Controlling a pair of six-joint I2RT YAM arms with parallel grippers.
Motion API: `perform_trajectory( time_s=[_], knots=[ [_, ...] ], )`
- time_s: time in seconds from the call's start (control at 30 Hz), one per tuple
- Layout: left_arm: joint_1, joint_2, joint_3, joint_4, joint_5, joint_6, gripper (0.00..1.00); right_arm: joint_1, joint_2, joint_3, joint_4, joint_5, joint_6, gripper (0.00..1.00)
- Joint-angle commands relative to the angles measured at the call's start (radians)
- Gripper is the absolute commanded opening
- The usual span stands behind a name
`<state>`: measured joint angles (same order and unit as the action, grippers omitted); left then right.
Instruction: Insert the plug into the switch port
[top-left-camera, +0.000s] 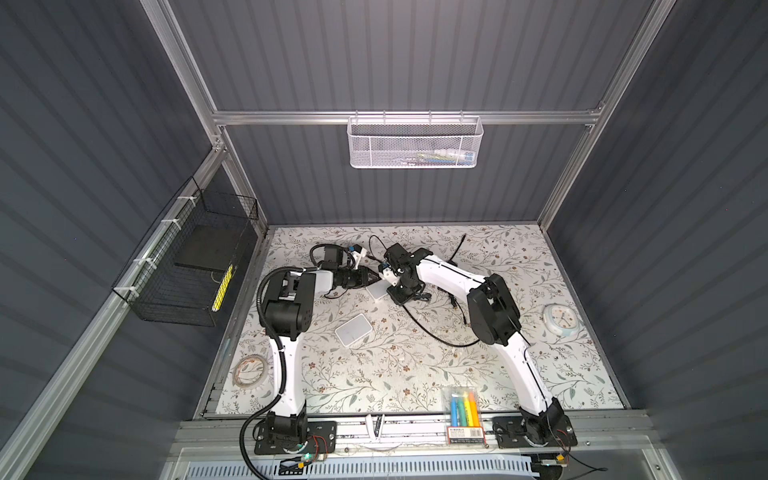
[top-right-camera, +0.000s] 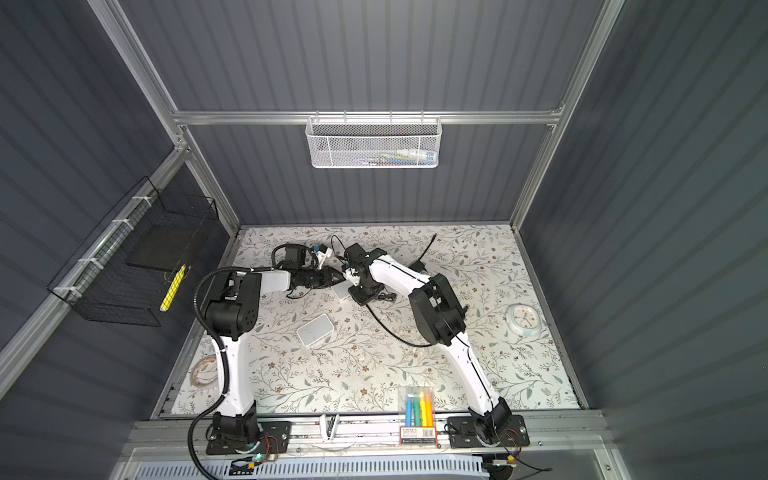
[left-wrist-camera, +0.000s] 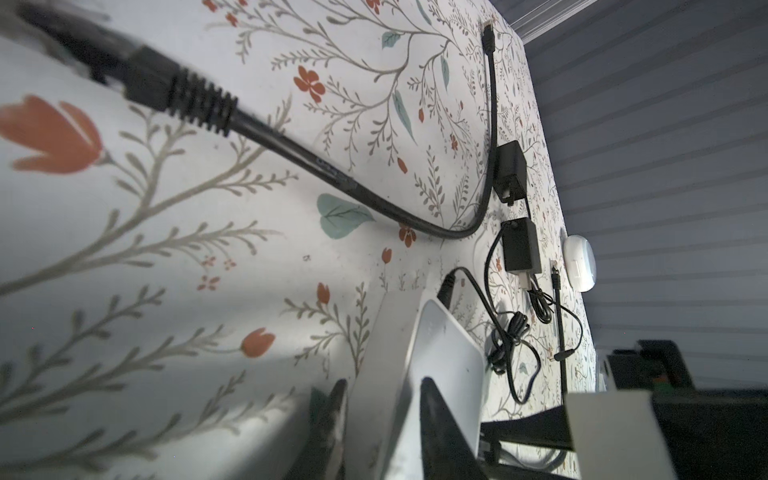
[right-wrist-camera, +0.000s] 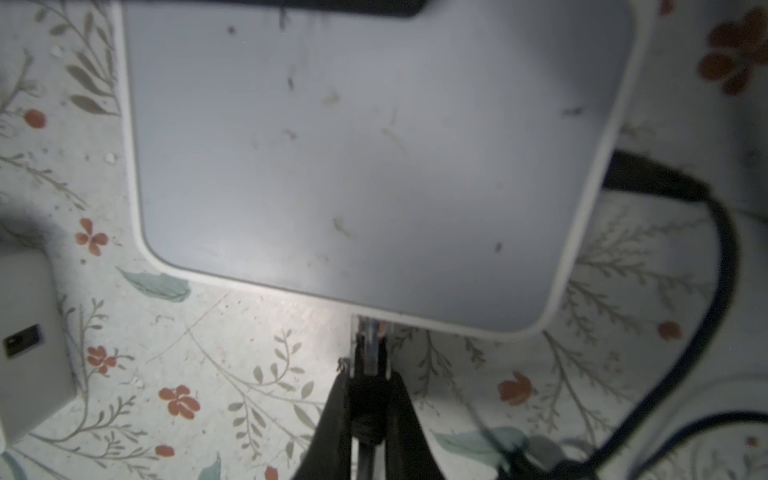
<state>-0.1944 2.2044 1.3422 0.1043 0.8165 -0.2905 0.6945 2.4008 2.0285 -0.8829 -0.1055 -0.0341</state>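
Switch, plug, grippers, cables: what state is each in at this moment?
left gripper: jaws closed on the switch.
right gripper: jaws closed on the plug.
plug: tip at the switch's edge; whether it is seated cannot be told.
switch: held at one edge.
black cable: looks plugged into another side of the switch.
spare switch: lying flat, apart from both grippers.

- The left gripper (left-wrist-camera: 384, 384) clamps the white switch (left-wrist-camera: 415, 353) between its fingers.
- Beyond the gripper, a black cable (left-wrist-camera: 291, 145) curves across the floral surface (left-wrist-camera: 208, 257) toward a black adapter (left-wrist-camera: 521, 249).
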Motion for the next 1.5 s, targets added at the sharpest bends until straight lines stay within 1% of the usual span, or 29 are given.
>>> perform_trajectory(
  time_s=[0.0, 0.17, 0.33, 0.67, 0.9, 1.17, 1.47],
  knots=[
    [-0.007, 0.005, 0.003, -0.024, 0.021, 0.023, 0.3, 0.001, 0.026, 0.021, -0.041, 0.039, -0.013, 0.0],
    [-0.007, 0.007, -0.007, -0.027, 0.021, 0.03, 0.29, 0.001, 0.025, 0.027, -0.048, 0.09, -0.016, 0.0],
    [-0.007, 0.018, 0.003, -0.025, 0.028, 0.032, 0.29, 0.001, 0.021, 0.035, -0.039, 0.112, -0.025, 0.0],
    [-0.011, 0.02, 0.012, -0.011, 0.033, 0.021, 0.33, 0.014, 0.039, 0.068, -0.031, 0.074, -0.008, 0.0],
    [-0.013, 0.032, 0.015, 0.015, 0.044, 0.004, 0.33, 0.02, 0.044, 0.067, -0.033, 0.071, -0.006, 0.0],
    [-0.019, 0.04, 0.02, 0.017, 0.053, 0.002, 0.32, 0.019, 0.055, 0.09, -0.034, 0.093, -0.006, 0.0],
    [-0.025, 0.052, 0.051, -0.008, 0.078, 0.027, 0.33, 0.018, 0.073, 0.133, -0.037, 0.114, -0.01, 0.0]
  ],
)
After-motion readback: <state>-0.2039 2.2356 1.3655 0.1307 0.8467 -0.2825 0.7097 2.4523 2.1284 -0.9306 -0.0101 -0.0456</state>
